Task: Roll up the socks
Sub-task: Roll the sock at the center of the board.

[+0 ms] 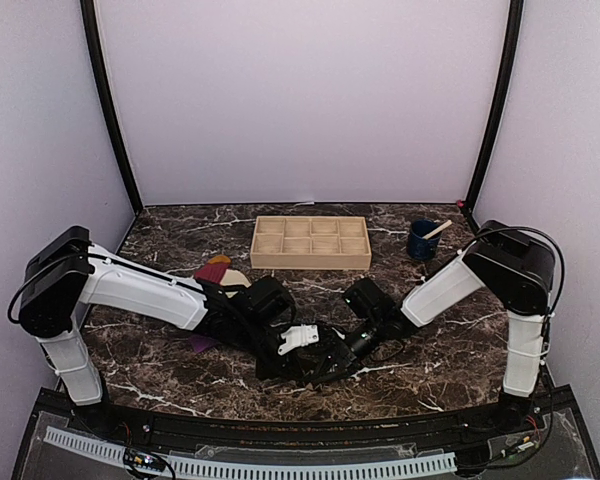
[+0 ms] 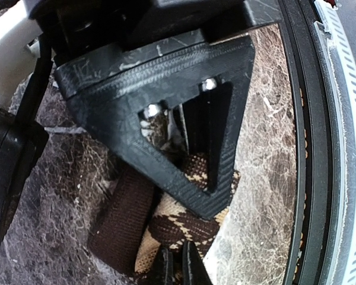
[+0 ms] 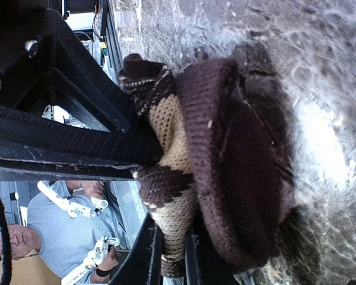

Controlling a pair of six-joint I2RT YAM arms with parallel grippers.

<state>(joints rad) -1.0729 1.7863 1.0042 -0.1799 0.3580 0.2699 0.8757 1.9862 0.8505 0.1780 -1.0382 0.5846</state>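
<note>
The black and tan argyle sock [image 2: 184, 228] lies bunched on the marble near the table's front edge, its dark cuff [image 3: 237, 178] folded over. My left gripper [image 2: 178, 267] is shut, its tips pinched on the sock's patterned edge. My right gripper [image 3: 172, 249] is shut on a tan fold of the same sock. In the top view both grippers [image 1: 320, 358] meet low over the table and hide this sock. The magenta-purple sock [image 1: 212, 270] shows behind my left forearm, mostly covered by it.
A wooden compartment tray [image 1: 311, 242] stands at the back centre. To its right a blue cup [image 1: 423, 240] holds a stick. A beige sock [image 1: 237, 278] peeks out beside the magenta sock. The table's front rail [image 2: 326, 148] runs close to the argyle sock.
</note>
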